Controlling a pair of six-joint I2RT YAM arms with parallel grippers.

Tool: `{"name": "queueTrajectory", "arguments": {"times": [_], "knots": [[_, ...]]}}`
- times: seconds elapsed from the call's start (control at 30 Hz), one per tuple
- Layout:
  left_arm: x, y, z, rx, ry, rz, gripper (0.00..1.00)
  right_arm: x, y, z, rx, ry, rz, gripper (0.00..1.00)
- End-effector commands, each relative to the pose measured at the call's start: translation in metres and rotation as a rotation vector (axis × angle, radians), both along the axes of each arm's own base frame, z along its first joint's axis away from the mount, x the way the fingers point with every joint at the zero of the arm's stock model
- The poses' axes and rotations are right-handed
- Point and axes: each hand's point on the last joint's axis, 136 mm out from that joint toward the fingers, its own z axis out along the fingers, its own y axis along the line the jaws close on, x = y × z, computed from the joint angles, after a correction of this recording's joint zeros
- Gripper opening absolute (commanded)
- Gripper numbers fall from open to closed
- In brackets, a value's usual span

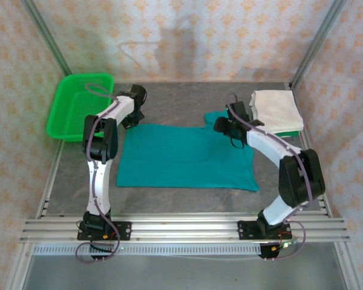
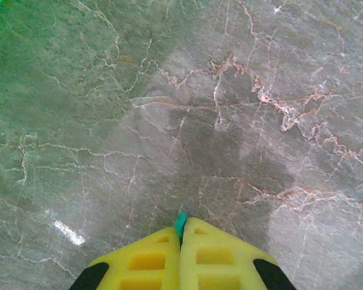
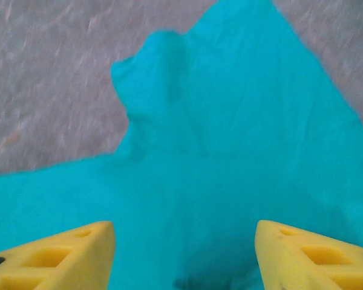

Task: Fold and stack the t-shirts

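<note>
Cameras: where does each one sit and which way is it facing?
Top external: above and behind the robot, looking down on table, left arm, right arm, teal t-shirt.
Left wrist: faces down at bare table; left gripper shut on the shirt's edge.
Right wrist: faces down at the shirt; right gripper open.
Shared: teal t-shirt, all three.
</note>
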Motion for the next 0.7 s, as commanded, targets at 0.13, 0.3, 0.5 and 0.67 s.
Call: {"name": "queueTrajectory", "arguments": {"times": [0.13, 0.3, 0.5, 0.67], "knots": [[-0.012, 0.0, -0.002, -0.03, 0.045, -0.012, 0.0, 0.068, -0.048, -0.007, -0.153, 0.021, -0.105, 0.55], [-0.012, -0.003, -0.002, -0.04, 0.047, -0.019, 0.0, 0.105, -0.053, -0.03, -0.208, 0.075, -0.077, 0.49], [-0.012, -0.004, -0.003, -0.047, 0.051, -0.025, 0.0, 0.136, -0.05, -0.059, -0.252, 0.136, -0.054, 0.41], [-0.012, -0.005, -0.003, -0.05, 0.058, -0.035, 0.0, 0.148, -0.053, -0.081, -0.282, 0.206, -0.049, 0.44]]}}
